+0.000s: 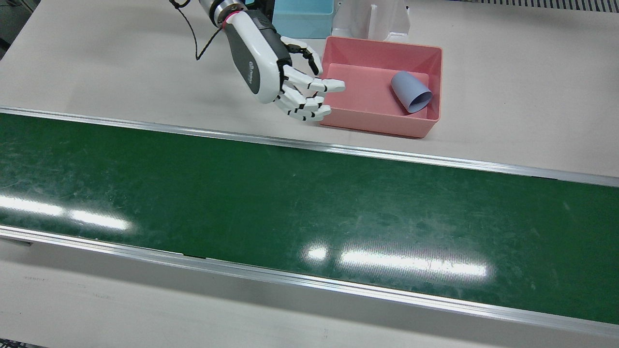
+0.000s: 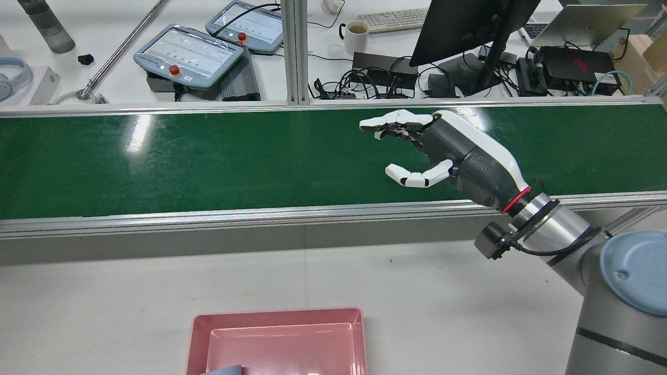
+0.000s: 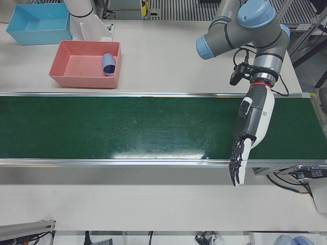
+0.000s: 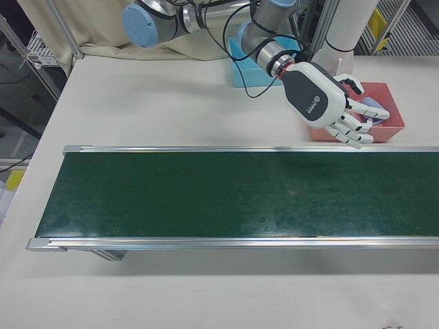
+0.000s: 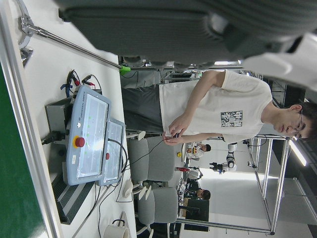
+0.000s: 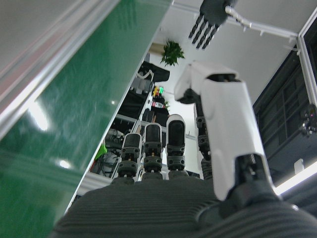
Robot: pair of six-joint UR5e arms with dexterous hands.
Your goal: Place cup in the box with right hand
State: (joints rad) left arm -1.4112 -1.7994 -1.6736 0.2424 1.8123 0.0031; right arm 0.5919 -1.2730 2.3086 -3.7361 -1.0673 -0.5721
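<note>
Pink box (image 1: 382, 123) on table near right arm; grey-blue cup (image 1: 411, 92) lies on its side inside it, against far-right wall. Right hand (image 1: 283, 72) hovers just beside box's rim, fingers spread, holding nothing. Left hand (image 3: 248, 135) hangs over green conveyor belt (image 1: 309, 212), fingers extended, empty.

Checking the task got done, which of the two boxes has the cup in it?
The pink box, where the cup lies on its side. The blue box behind it shows none.
</note>
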